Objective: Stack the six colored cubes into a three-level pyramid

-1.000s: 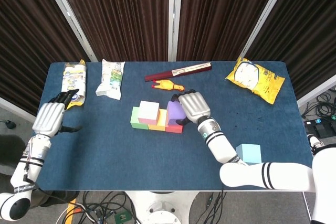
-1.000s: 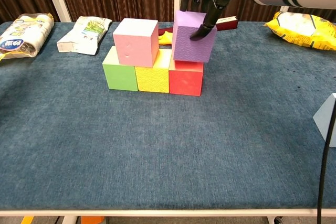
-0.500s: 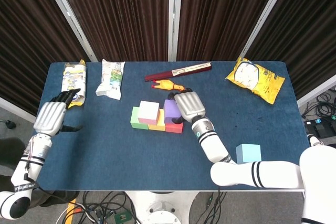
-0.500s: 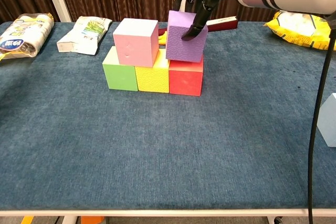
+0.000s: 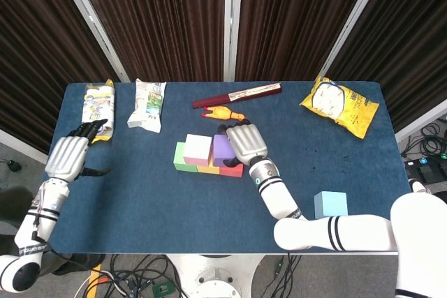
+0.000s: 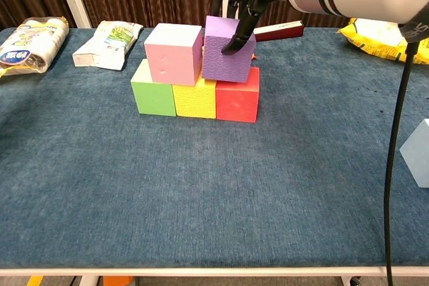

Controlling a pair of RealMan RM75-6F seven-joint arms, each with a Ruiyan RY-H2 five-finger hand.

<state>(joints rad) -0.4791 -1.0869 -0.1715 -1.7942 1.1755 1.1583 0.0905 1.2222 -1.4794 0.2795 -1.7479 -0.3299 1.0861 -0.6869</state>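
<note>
Two snack packets [image 5: 147,103], yellow chip bag [image 5: 340,105], perhaps a rubber chicken [image 5: 223,112].

Probably lab: curtains [image 5: 160,19], floor cables [image 5: 140,273].

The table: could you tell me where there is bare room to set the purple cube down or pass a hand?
The near half of the table, in front of the cube stack up to the blue cube, lies bare. So does the stretch between the stack and the chip bag. The back edge is crowded: two snack packs, a toy chicken and a dark red stick.
</note>
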